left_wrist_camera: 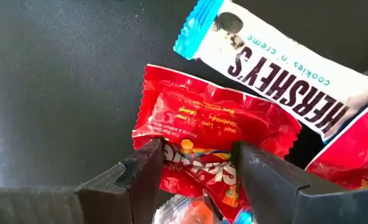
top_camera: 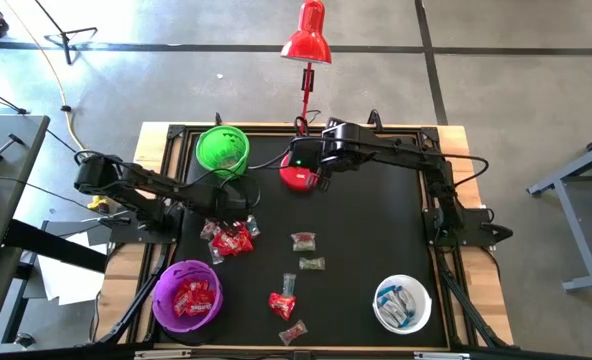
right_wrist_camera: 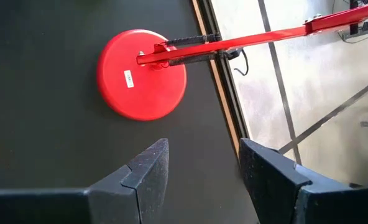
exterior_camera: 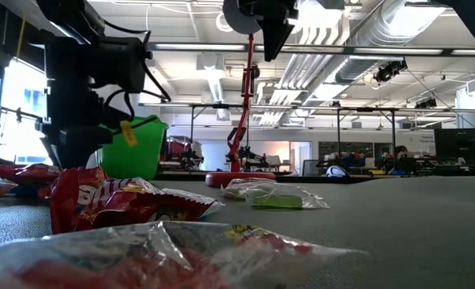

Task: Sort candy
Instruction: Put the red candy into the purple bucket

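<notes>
two fingers of our left gripper [left_wrist_camera: 196, 177] stand wide apart astride a red candy [left_wrist_camera: 218, 134] in the heap near the desk's left edge, holding nothing yet; a blue-and-white candy [left_wrist_camera: 277, 68] lies touching it. more candy [top_camera: 306, 252] is scattered over the middle of the desk [top_camera: 376, 225], with red pieces in the purple bowl [top_camera: 166, 305] at the near-left corner and blue-and-white ones in the white bowl [top_camera: 423, 295] near-right. we judge the step is picking this red piece: we should settle low, close on its middle only, and lift straight so neighbours stay put. our right gripper [right_wrist_camera: 202, 165] waits open above the red lamp base [right_wrist_camera: 140, 74] at the far edge.
</notes>
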Controlling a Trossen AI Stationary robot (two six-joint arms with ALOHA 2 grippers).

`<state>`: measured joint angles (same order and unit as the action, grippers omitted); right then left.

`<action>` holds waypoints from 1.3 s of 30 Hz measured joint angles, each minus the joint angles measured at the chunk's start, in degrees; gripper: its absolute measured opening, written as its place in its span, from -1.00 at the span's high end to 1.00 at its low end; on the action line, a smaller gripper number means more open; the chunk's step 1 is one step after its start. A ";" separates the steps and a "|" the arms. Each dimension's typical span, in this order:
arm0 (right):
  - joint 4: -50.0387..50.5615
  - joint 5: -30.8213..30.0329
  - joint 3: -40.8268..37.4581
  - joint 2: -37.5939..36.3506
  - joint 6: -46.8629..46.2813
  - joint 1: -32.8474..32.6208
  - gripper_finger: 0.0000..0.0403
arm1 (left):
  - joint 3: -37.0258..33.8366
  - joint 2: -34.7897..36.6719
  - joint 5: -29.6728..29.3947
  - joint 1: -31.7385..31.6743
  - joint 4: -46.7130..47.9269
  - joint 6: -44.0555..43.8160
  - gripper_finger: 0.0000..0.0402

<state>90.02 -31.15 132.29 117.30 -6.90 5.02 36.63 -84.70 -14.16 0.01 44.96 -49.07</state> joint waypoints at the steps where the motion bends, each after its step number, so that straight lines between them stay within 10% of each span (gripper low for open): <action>1: 0.00 0.03 0.00 0.00 0.34 0.00 0.05 | 0.00 -0.07 -0.01 0.00 0.03 -0.66 0.02; 9: 0.00 0.12 0.00 -0.02 1.37 0.00 0.05 | -0.10 -0.16 0.37 0.00 -0.06 -4.73 0.08; 24: 0.00 0.10 0.00 -0.02 2.47 0.00 0.05 | 0.95 -0.49 1.84 -0.06 0.19 -6.46 0.78; 39: 0.00 0.08 0.00 -0.02 1.43 0.00 0.05 | 5.87 -0.58 5.11 -0.07 5.42 -6.33 0.80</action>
<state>90.02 -31.07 132.29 117.27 -5.48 5.02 42.50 -85.27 -9.05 -0.05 50.37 -55.40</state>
